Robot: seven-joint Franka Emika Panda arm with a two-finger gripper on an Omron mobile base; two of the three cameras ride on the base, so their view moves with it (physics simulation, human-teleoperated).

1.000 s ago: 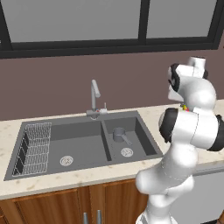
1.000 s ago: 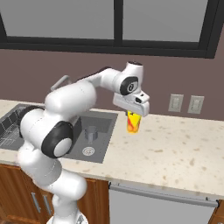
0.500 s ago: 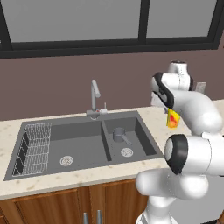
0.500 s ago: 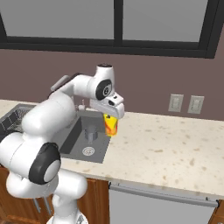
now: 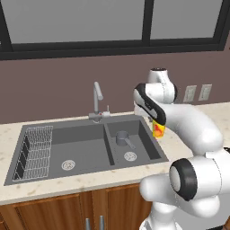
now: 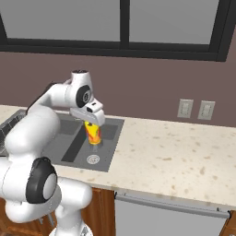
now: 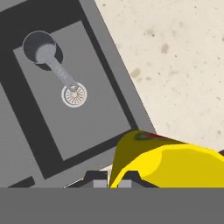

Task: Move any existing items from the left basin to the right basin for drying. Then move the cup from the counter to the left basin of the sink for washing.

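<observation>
Since the earlier frames the cup [image 6: 93, 132] has been carried leftward off the counter [image 6: 175, 152] and is now held in the air over the sink's [image 5: 90, 148] right edge. The gripper [image 6: 94, 124] is clamped shut on the cup from above. One cup is counted, one pot [image 5: 122, 138], standing in the right basin [image 5: 134, 148] near its drain. One rack [image 5: 36, 152] lies in the left basin [image 5: 76, 150], one faucet [image 5: 96, 101] behind
</observation>
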